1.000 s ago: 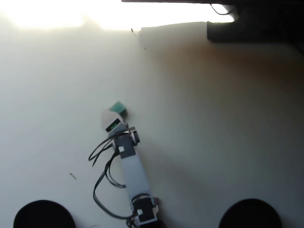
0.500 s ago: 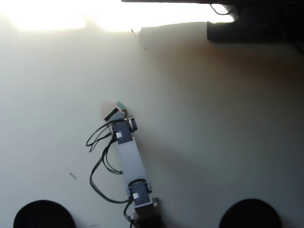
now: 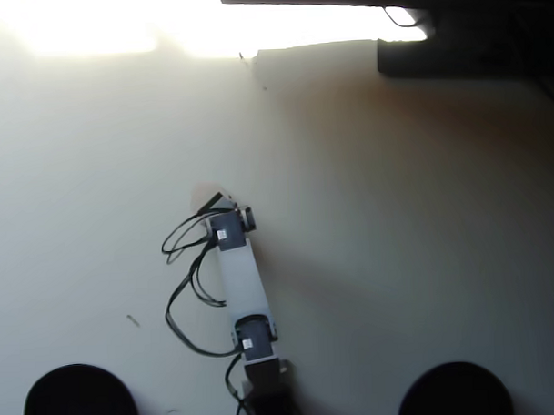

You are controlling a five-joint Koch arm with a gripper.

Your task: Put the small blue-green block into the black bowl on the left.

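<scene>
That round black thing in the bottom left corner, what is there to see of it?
In the overhead view the black bowl is a plain, round, matte dark shape whose lower edge is cut off by the frame. It sits on the pale table, left of the arm, and nothing touches it. Its inside is too dark to show any contents. A second, matching bowl sits at the lower right.

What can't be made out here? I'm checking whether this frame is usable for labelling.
- Small blue-green block: not visible anywhere in the overhead view; possibly under the white arm.
- End effector: small and washed out by glare; open or shut unclear.
- Both round matte black bowls: cut off by the bottom edge.
</scene>
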